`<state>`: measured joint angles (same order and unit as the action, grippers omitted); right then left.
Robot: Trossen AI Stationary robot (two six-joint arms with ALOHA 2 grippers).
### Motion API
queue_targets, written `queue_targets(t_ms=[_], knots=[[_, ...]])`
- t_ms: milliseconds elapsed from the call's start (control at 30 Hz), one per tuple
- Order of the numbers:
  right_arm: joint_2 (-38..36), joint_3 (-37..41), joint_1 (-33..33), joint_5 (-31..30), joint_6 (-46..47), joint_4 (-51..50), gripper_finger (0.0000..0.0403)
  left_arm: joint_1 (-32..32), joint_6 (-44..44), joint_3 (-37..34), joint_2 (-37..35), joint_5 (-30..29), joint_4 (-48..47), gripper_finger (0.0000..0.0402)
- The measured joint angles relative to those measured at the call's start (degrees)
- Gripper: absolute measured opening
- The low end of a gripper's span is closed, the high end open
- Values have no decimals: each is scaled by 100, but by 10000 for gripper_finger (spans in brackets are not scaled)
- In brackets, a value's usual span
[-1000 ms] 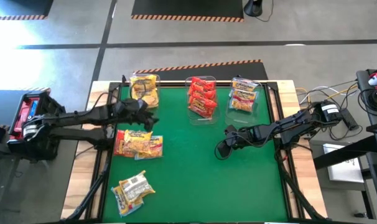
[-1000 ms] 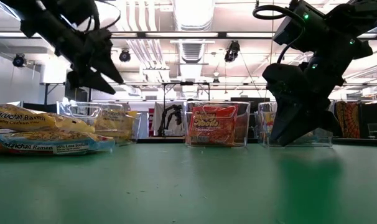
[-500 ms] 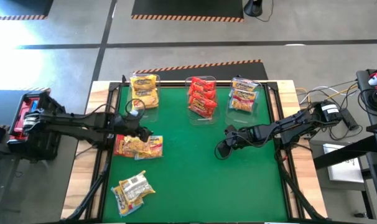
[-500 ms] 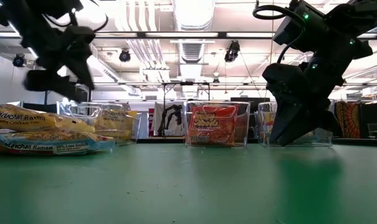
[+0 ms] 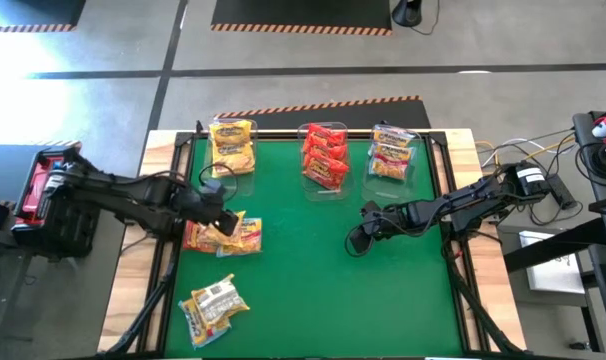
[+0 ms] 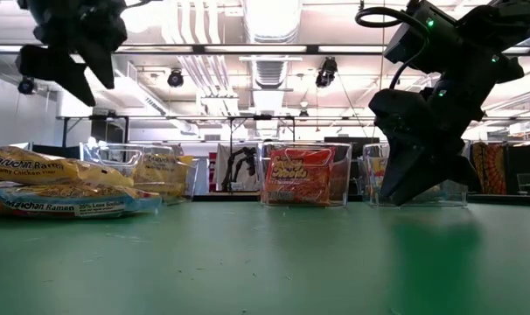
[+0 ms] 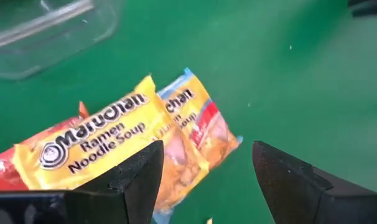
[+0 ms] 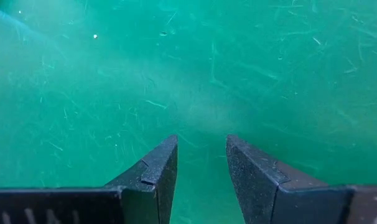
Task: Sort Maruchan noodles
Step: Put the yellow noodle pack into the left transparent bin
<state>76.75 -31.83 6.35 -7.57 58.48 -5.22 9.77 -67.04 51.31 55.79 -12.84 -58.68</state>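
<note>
Several Maruchan noodles packets lie in a loose pile [image 5: 235, 236] at the table's left; the low view shows them too [image 6: 64, 199]. My left gripper [image 5: 215, 212] hovers open above this pile. In the left wrist view its fingers [image 7: 204, 180] stand over a yellow packet [image 7: 101, 142] and a pale multicoloured packet [image 7: 198, 124], touching neither. Two more packets lie overlapping near the front left. My right gripper [image 5: 356, 240] hangs low over bare green table, its fingers [image 8: 201, 168] a little apart and empty.
Three clear bins stand along the far edge: one with yellow packets [image 5: 231, 146], one with red packets [image 5: 324, 156], one with pale multicoloured packets [image 5: 391, 153]. Bare green mat [image 5: 313, 280] lies between the arms and toward the near edge.
My left gripper has moved from beside the yellow-packet bin toward the table's near edge and now hangs over the loose pile. The packets and my right arm have kept still.
</note>
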Motion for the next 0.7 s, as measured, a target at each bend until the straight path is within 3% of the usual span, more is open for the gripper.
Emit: queue_targets(t_ms=[100, 500, 700], knots=[[0, 0, -2, 0, 0, -2, 128, 187, -410, 158, 239, 19, -318, 229], [0, 0, -2, 1, 0, -2, 128, 1200, -3378, -43, 424, -30, -1339, 273], [0, 0, -1, 0, 0, -2, 128, 1724, -4853, -671, 475, -598, -1077, 290]])
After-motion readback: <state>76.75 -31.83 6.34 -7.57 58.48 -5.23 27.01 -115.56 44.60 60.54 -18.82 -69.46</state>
